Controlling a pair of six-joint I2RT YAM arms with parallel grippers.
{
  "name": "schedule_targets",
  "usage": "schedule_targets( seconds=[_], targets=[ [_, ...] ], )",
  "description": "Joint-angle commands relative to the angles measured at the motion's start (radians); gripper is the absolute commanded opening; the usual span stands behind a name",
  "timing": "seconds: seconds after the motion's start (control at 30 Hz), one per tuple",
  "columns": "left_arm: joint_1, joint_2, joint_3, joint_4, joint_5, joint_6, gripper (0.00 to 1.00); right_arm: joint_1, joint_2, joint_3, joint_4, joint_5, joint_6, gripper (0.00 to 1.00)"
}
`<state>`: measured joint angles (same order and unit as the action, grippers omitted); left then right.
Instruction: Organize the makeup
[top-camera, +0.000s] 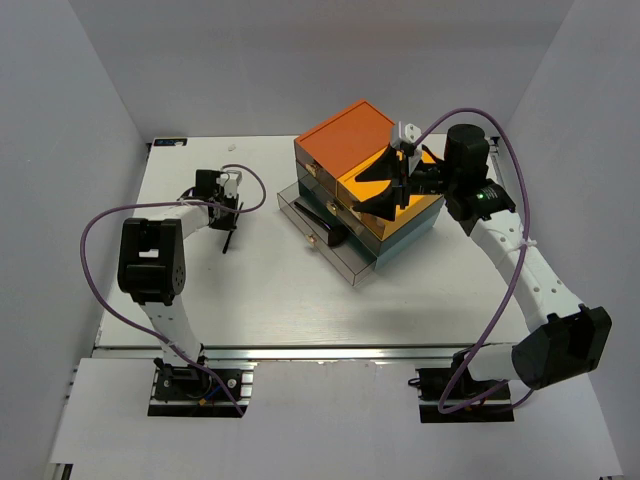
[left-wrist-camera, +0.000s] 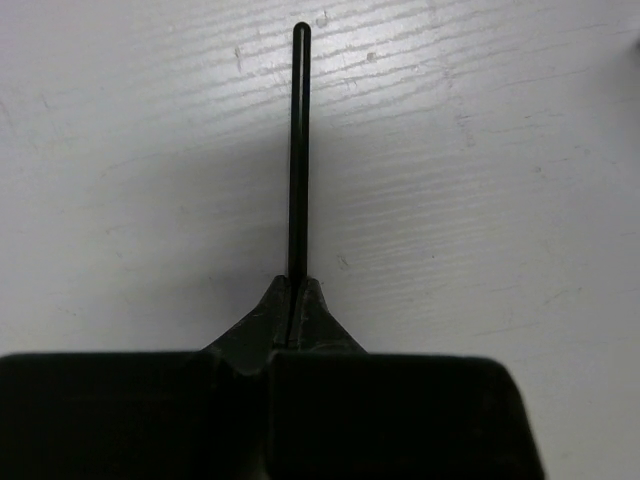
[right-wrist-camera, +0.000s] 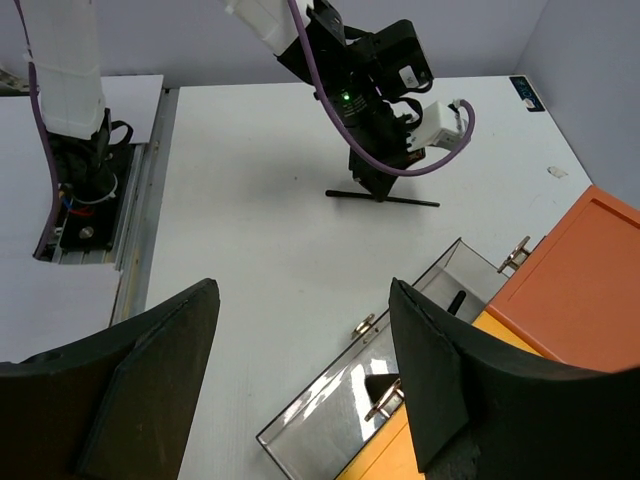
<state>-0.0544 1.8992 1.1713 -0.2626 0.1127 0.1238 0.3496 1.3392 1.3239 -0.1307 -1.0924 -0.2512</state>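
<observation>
Makeup in view comes down to a black brush in the open drawer and 1 thin black stick (left-wrist-camera: 299, 150), at the left of the white table (top-camera: 260, 290) (touching it or just above, I cannot tell), well apart from the drawer box (top-camera: 345, 135). The left gripper (left-wrist-camera: 296, 288) is clenched on its middle. The right gripper (right-wrist-camera: 300, 370) hangs spread wide over the box, grasping nothing. 1 clear drawer stands pulled out. Sorting looks nearly done; this stick is not yet stowed.
</observation>
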Motion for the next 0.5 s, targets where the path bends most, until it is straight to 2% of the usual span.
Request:
schedule_targets(
  seconds=[0.0,0.1,0.2,0.3,0.33,0.47],
  targets=[
    [-0.002,-0.066,-0.012,-0.043,0.045,-0.078,0.0,-0.004,-0.041,-0.018,0.046,-0.014,0.015,0.74],
    [-0.002,-0.084,-0.01,-0.04,0.067,-0.113,0.0,-0.004,-0.055,-0.035,0.054,-0.012,0.018,0.74],
    [-0.002,-0.123,-0.025,-0.006,0.123,-0.217,0.0,-0.006,-0.064,-0.049,0.069,-0.012,0.026,0.74],
    [-0.002,-0.186,-0.084,0.091,0.217,-0.355,0.0,-0.006,-0.075,-0.063,0.085,-0.011,0.038,0.74],
    [-0.002,-0.224,-0.129,0.165,0.252,-0.445,0.0,-0.006,-0.078,-0.071,0.097,-0.008,0.043,0.74],
    [-0.002,-0.302,-0.231,0.342,0.309,-0.642,0.0,-0.009,-0.098,-0.098,0.12,-0.004,0.07,0.74]
  ],
)
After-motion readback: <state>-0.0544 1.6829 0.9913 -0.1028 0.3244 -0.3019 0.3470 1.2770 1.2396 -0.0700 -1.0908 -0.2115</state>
